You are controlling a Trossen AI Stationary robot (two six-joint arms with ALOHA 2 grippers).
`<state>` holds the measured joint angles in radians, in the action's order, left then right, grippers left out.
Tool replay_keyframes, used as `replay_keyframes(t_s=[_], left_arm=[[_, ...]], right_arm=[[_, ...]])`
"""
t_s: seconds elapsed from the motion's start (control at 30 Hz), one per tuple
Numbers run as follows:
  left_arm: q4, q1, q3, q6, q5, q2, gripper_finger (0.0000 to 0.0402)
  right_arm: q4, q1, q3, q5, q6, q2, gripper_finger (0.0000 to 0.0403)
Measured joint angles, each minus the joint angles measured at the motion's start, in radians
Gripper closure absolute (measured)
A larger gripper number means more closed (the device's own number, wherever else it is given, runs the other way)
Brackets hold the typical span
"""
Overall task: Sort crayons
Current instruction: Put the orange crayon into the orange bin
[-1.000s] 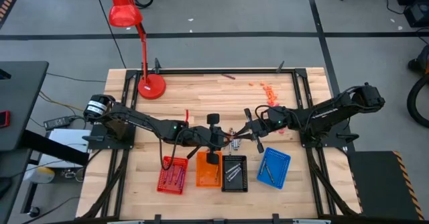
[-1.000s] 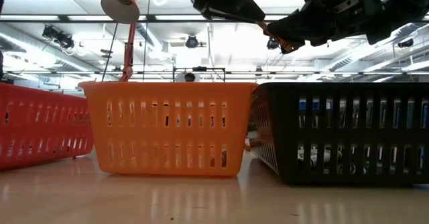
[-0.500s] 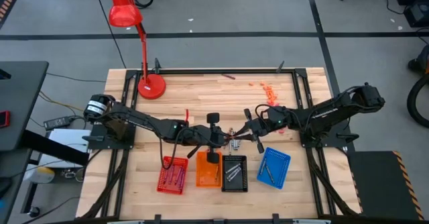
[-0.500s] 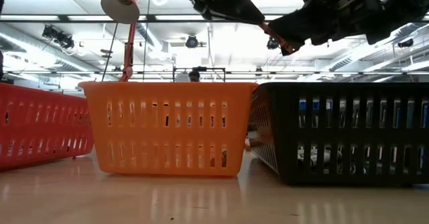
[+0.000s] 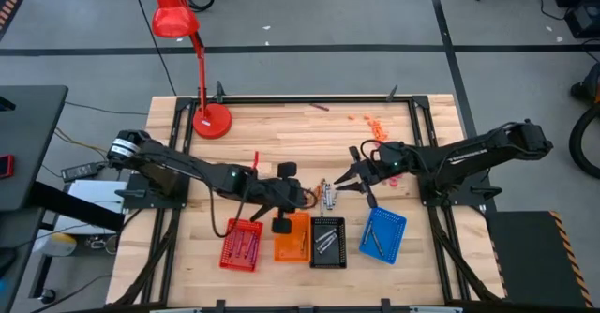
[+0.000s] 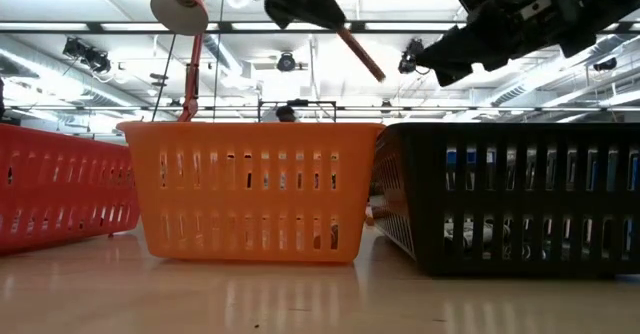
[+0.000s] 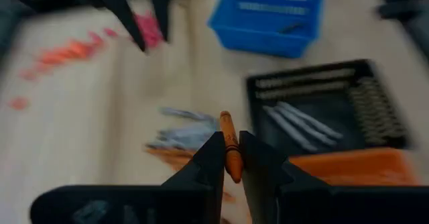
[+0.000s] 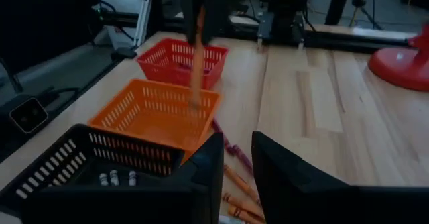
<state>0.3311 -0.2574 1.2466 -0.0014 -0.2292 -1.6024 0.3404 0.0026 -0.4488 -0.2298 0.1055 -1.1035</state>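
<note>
The left arm reaches well above the table from its left edge, its wrist over the gap behind the orange tray (image 5: 292,237). The left gripper (image 7: 231,158) is clamped on an orange crayon (image 7: 229,145), which sticks out past the fingertips; in the low view the crayon (image 6: 360,54) slants down above the orange tray (image 6: 250,189), clear of its rim. The right arm stretches in from the right edge, elbow bent, with the right gripper (image 5: 357,174) hanging above the bare wood behind the black tray (image 5: 327,241) and the blue tray (image 5: 382,234). Its fingers (image 8: 208,158) stand a narrow gap apart with nothing between them. Loose crayons (image 5: 325,197) lie in a small heap on the table between the two grippers, just behind the black tray; grey ones (image 7: 298,120) lie inside that tray. A red tray (image 5: 241,245) sits left of the orange one. No writing can be read anywhere.
</note>
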Motion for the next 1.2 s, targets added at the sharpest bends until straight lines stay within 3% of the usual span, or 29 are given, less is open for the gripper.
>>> replay_keyframes(t_s=[0.27, 0.33, 0.6, 1.2], left_arm=[[0.155, 0.045, 0.031, -0.257, 0.415, 0.014, 0.0352], [0.167, 0.054, 0.031, -0.318, 0.475, -0.007, 0.0352], [0.190, 0.066, 0.031, -0.438, 0.600, -0.109, 0.0352], [0.204, 0.076, 0.063, -0.533, 0.654, -0.250, 0.0352]], right_arm=[[-0.090, -0.001, 0.001, 0.001, -0.033, 0.008, 0.0321], [-0.097, 0.000, 0.002, 0.001, -0.035, -0.008, 0.0321], [-0.092, 0.000, 0.002, 0.003, -0.034, -0.063, 0.0321], [-0.026, 0.001, 0.002, -0.001, -0.025, -0.107, 0.0321]])
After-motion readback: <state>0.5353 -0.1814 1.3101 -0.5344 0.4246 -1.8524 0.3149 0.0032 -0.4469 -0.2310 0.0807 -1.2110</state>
